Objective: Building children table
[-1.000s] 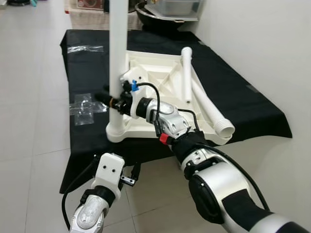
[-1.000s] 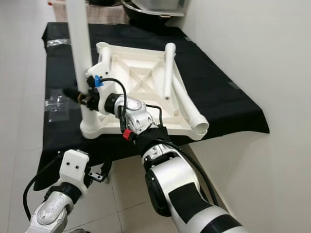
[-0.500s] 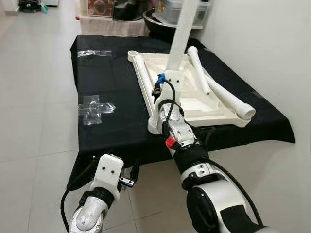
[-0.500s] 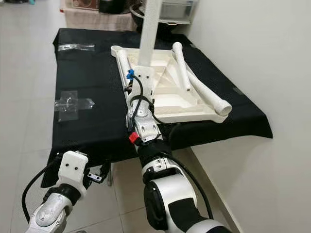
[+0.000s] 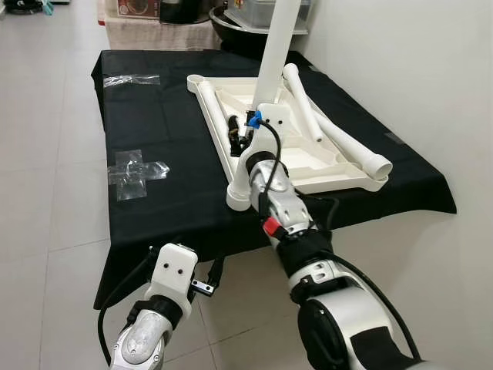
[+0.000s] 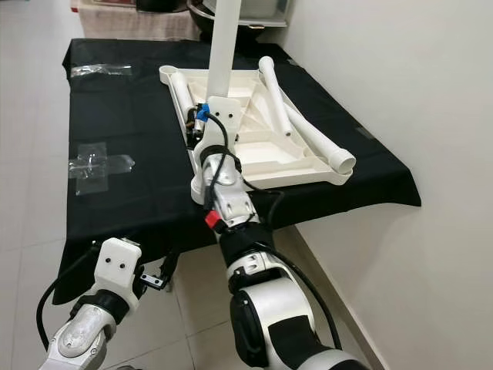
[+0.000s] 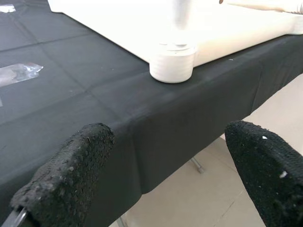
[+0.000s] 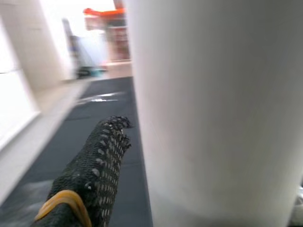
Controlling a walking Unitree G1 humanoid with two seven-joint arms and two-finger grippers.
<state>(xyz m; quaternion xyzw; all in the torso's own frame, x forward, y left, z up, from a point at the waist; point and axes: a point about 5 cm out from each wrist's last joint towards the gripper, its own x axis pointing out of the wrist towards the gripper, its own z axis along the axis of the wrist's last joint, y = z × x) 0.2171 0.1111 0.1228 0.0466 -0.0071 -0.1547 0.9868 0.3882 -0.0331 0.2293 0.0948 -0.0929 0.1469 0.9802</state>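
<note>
A: Surface?
B: Black cloth table (image 5: 169,200) beside a white wall; the white tabletop (image 5: 308,158) lies upside down on it, three loose legs (image 5: 331,131) resting across it.
A: Right arm?
B: Stretched forward over the table edge, right gripper (image 5: 240,140) open around the upright leg (image 5: 273,58), wrist just behind it.
A: Left?
B: Low, before the table edge, left gripper (image 7: 165,175) spread wide with nothing in it; the tabletop's corner socket (image 7: 173,61) lies ahead of it.

Clear plastic wrappers (image 5: 139,169) lie on the black cloth (image 5: 166,208) over tiled floor (image 5: 46,193).
</note>
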